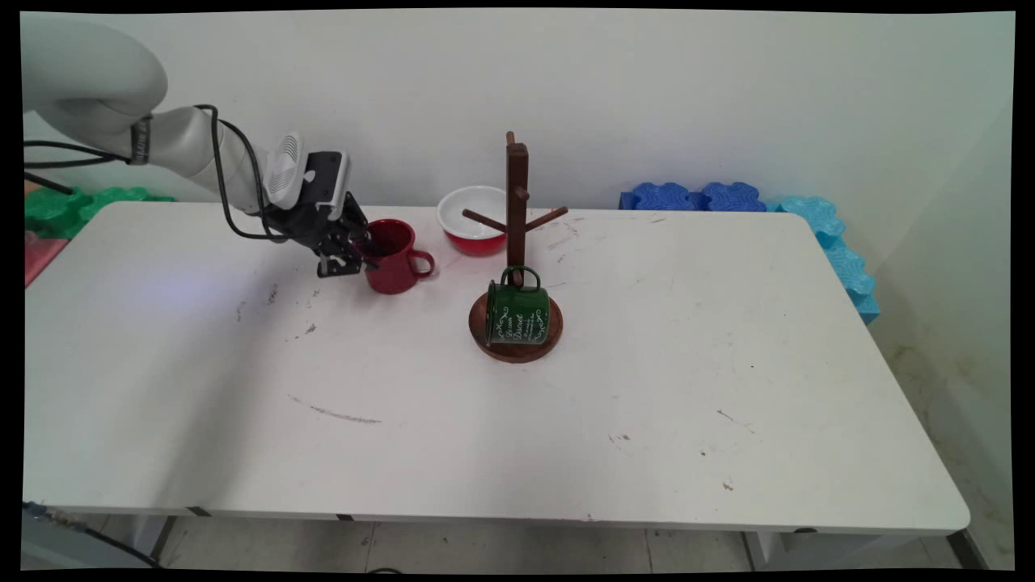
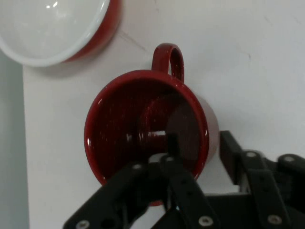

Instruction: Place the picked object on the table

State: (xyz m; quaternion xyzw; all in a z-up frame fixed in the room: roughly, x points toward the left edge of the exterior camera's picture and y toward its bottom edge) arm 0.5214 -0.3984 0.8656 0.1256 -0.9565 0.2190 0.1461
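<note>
A: Where was the end effector (image 1: 361,252) at that moment?

B: Low over the white counter (image 1: 485,420), at the left side of the red mug (image 1: 394,257). In the hand view one finger (image 2: 172,145) reached down inside the mug and the other sat outside the wall, so the wall stood between them. They weren't clenched on it, only straddling it.

A: And the mug itself?

B: It stood upright toward the counter's back left, its handle pointing away from the arm. Glossy deep red inside and out, with a rolled rim; it looked like enamelware.

A: How would it handle?

B: My guess is light and stiff, with a slick glaze. A pinch on the wall near the rim seemed the natural hold, though the gloss might let it swing or slip. Enamel chips if knocked.

A: What was around it?

B: A red bowl (image 1: 474,218) with a white inside sat just behind and to its right, apart from it. Farther right stood a wooden mug tree (image 1: 517,234) on a round base, with a dark green mug (image 1: 517,314) lettered in white hung low by its handle against the post. Blue foam blocks (image 1: 699,196) and green ones (image 1: 61,206) lay past the back edge.
</note>
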